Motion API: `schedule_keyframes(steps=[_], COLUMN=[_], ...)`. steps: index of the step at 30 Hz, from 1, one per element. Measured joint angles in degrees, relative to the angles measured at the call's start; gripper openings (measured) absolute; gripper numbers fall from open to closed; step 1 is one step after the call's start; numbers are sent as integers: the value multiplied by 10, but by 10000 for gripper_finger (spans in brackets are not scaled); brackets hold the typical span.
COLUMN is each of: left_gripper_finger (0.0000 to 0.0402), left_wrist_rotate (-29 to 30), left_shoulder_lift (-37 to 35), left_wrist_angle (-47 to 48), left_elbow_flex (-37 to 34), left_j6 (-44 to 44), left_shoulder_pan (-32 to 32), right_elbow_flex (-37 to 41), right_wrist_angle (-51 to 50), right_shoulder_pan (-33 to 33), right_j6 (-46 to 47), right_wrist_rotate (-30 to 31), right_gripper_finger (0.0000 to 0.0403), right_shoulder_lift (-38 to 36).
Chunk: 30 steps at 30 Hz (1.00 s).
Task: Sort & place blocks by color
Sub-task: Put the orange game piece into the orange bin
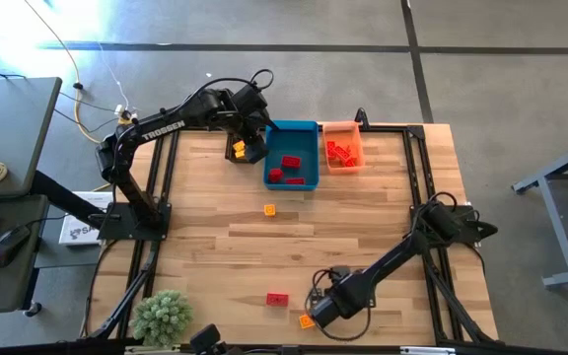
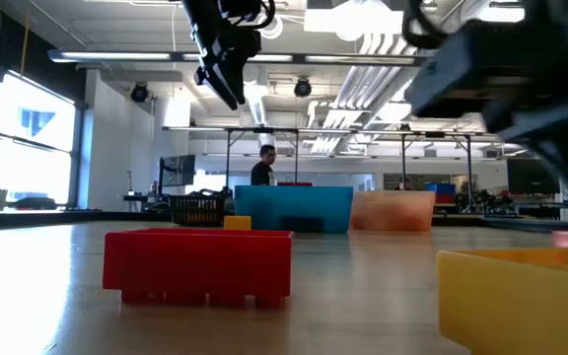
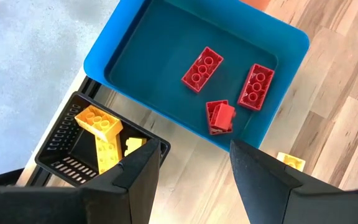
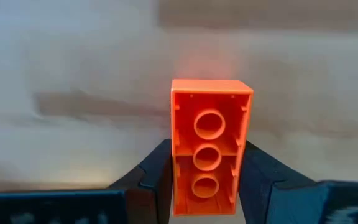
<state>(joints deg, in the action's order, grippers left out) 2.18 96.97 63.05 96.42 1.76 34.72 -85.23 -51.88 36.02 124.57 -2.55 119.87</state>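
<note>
Right gripper (image 4: 205, 180): I have it low at the near edge of the wooden surface (image 1: 363, 227). Its two dark fingers are pressed together on a small orange plastic brick (image 4: 209, 146). The brick is upside down, so I see its three round holes.

Orange brick: it sits straight between the fingers, gripped by its long sides. In the view from above it shows as a small orange spot (image 1: 307, 320) by the gripper.

Left gripper (image 3: 194, 168): it hangs above the far side, between the small black slotted bin (image 3: 79, 146) and the blue plastic bin (image 3: 135, 50). Its fingers are apart and hold nothing.

Bins: the black bin holds yellow bricks (image 3: 101, 127). The blue bin holds red bricks (image 3: 202, 68). The orange plastic bin (image 1: 343, 146) sits just beside the blue one, with some bricks in it.

Loose bricks: one red brick (image 1: 277, 299) lies near my right gripper. One yellow brick (image 1: 270, 209) lies in the middle of the surface.

My step: I think I am picking up the orange brick to take it to the black bin.

How to do it well: I should lift straight up first, so the brick does not scrape or twist. I should go slowly, keep clear of the red brick, and let go only when I am right over the black bin.
</note>
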Motion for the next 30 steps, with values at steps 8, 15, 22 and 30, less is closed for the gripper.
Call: schedule_keyframes(steps=[8,15,22,30], left_gripper_finger=[184,184,184,184], left_wrist_rotate=[0,0,0,0], left_shoulder_lift=[0,0,0,0], left_wrist_angle=[0,-4,-37,-30], left_elbow_flex=[0,0,0,0], left_j6=[15,15,15,15], left_shoulder_pan=[0,0,0,0], right_elbow_flex=[1,1,1,1], right_wrist_angle=[3,-4,-37,-63], right_shoulder_pan=[-77,-154,-233,-312], right_j6=[-104,-213,-337,-496], right_wrist_rotate=[44,96,123,144], right_gripper_finger=[111,111,111,111], right_shoulder_lift=[-8,-28,-51,-79])
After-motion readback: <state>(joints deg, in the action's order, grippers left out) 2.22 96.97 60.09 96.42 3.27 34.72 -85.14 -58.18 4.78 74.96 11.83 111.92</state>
